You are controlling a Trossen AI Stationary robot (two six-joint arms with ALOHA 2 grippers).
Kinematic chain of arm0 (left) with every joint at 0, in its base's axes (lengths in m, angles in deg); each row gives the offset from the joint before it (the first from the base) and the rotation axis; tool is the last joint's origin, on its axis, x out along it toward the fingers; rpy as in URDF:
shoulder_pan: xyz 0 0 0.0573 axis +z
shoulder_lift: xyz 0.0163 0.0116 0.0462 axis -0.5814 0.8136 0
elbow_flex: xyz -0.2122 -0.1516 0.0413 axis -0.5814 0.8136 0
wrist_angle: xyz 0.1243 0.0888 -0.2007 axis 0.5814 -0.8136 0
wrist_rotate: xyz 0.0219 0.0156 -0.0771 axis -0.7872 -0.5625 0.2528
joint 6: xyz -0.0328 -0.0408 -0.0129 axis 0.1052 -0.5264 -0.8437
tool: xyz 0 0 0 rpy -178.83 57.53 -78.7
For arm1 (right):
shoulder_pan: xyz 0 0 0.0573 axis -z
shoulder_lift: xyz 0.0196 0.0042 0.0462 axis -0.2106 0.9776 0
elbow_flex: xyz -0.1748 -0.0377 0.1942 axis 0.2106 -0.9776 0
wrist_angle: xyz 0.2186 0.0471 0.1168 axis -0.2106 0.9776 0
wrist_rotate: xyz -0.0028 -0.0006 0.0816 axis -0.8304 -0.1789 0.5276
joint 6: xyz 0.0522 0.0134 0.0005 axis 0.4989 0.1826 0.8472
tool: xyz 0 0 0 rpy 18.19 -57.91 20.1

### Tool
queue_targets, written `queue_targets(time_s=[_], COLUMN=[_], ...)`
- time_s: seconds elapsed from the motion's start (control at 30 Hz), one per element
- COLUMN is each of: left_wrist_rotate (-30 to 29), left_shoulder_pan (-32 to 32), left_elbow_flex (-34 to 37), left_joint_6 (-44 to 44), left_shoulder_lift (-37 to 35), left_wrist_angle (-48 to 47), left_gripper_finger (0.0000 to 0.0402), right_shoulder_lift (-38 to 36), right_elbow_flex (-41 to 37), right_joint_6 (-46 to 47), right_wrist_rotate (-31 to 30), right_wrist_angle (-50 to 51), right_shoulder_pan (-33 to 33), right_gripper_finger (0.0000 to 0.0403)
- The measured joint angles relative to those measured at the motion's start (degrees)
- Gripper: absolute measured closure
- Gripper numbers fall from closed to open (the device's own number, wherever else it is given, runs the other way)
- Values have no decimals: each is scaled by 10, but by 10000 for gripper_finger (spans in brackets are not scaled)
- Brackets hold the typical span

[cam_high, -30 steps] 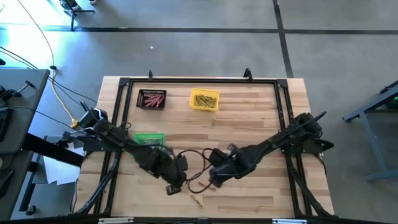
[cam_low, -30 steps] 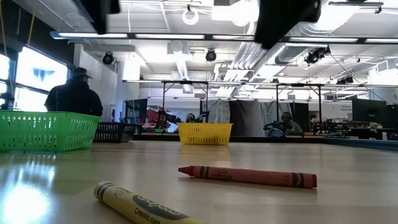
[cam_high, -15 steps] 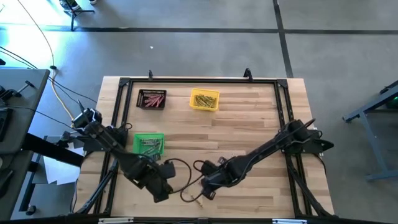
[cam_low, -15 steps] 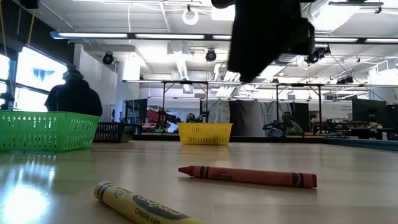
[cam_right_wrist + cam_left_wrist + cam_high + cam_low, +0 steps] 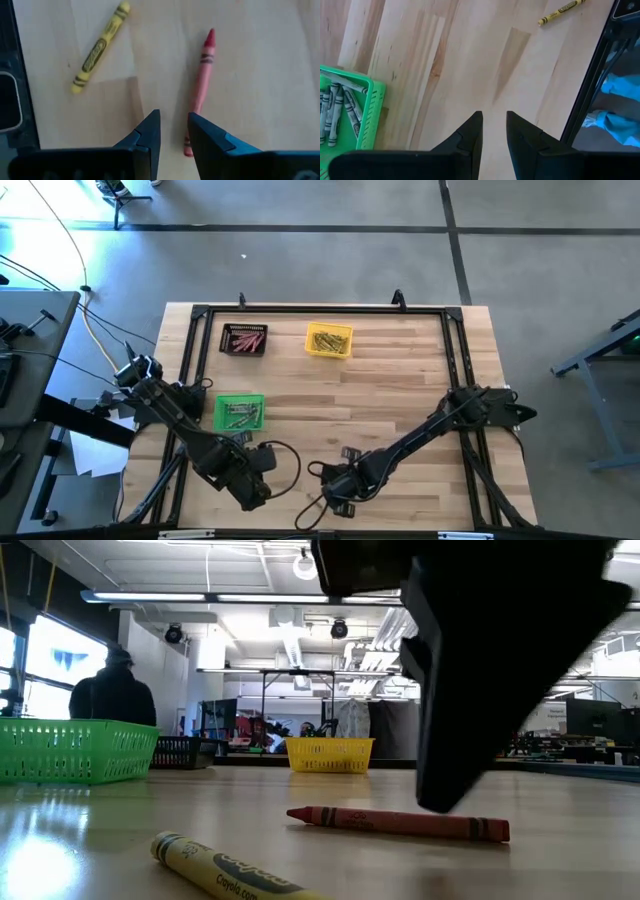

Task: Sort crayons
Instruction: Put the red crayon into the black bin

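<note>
Two crayons lie flat on the wood near the table's front edge: a red crayon [image 5: 201, 82] [image 5: 400, 823] and a yellow crayon [image 5: 100, 47] [image 5: 220, 865] [image 5: 561, 11]. My right gripper [image 5: 174, 120] [image 5: 335, 498] hangs open just above the red crayon's blunt end, pointing steeply down, with nothing between its fingers. Its dark bulk fills the right of the low view [image 5: 480, 690]. My left gripper [image 5: 494, 117] [image 5: 250, 485] is open over bare wood, to the near right of the green bin [image 5: 240, 411], and holds nothing.
The green bin [image 5: 350, 120] holds several greenish-grey crayons. At the far side a black bin [image 5: 244, 340] holds red crayons and a yellow bin [image 5: 328, 340] holds yellow ones. A black frame [image 5: 455, 370] rims the table. A person [image 5: 115, 695] stands in the room beyond.
My right gripper has come down and toward the table's near edge and left, rolling as it went, until it hangs just over the red crayon. My left gripper has drawn away toward the table's left. Both crayons lie where they were.
</note>
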Motion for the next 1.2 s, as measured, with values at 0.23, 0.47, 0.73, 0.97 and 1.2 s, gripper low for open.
queue_targets(time_s=[0.23,0.47,0.73,0.97,1.2], left_wrist_rotate=[0,-2,-7,-14,-15], left_shoulder_pan=[-3,-3,-3,-2,-2], left_elbow_flex=[0,0,0,0,0], left_joint_6=[-11,-16,-15,-15,-25], left_shoulder_lift=[0,0,0,0,0], left_wrist_angle=[0,0,0,-6,-12], left_gripper_finger=[330,330,330,330,330], right_shoulder_lift=[17,19,1,0,0], right_elbow_flex=[0,1,7,27,27], right_joint_6=[-14,-17,-19,-108,-162], right_wrist_rotate=[-6,-12,20,-2,0], right_wrist_angle=[1,-2,2,29,86], right_shoulder_pan=[1,1,1,14,46], right_gripper_finger=[320,320,320,320,320])
